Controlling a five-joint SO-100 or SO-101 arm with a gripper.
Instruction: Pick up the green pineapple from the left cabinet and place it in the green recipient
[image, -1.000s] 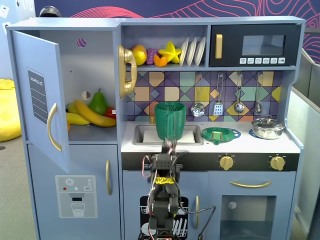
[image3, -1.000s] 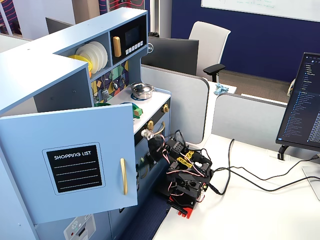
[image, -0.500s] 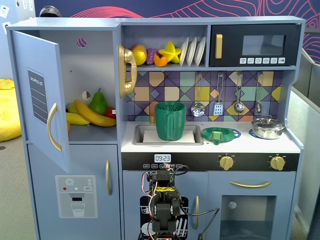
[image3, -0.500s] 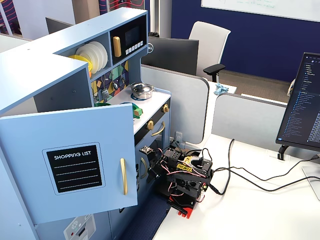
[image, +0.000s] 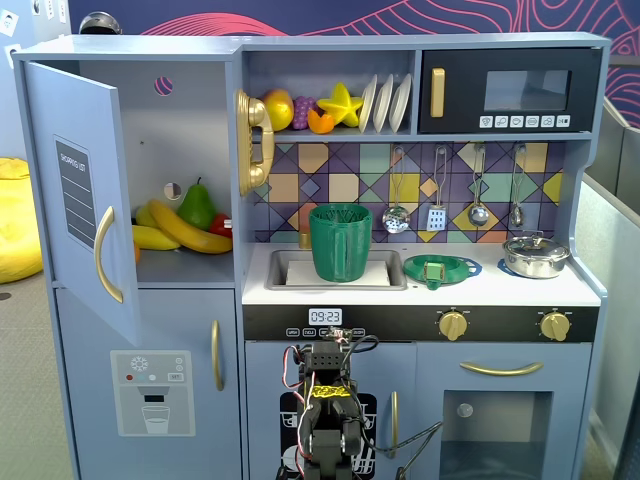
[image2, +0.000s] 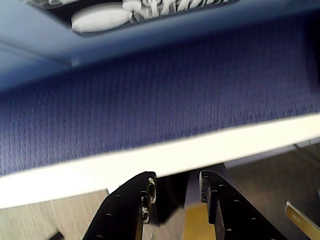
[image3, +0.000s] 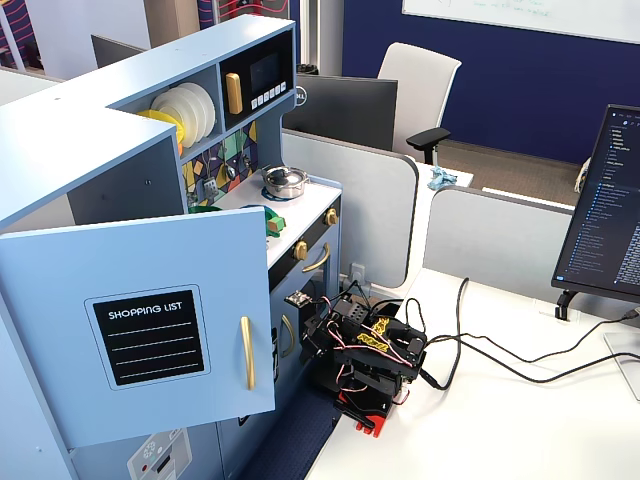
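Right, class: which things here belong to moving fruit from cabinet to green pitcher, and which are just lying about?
Job: left cabinet, door open; bananas; pear; green pitcher; hand. No green pineapple visible.
Lying about: strainer; pot; plates; microwave.

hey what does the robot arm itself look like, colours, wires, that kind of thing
The arm is built of black plastic segments with boxy servo blocks. Loose red, black and white wires loop around its joints, a yellow marking sits on its upper part, and a red piece shows at its base. In the wrist view, the gripper has two matte black fingers with pale worn specks along the inner edges.
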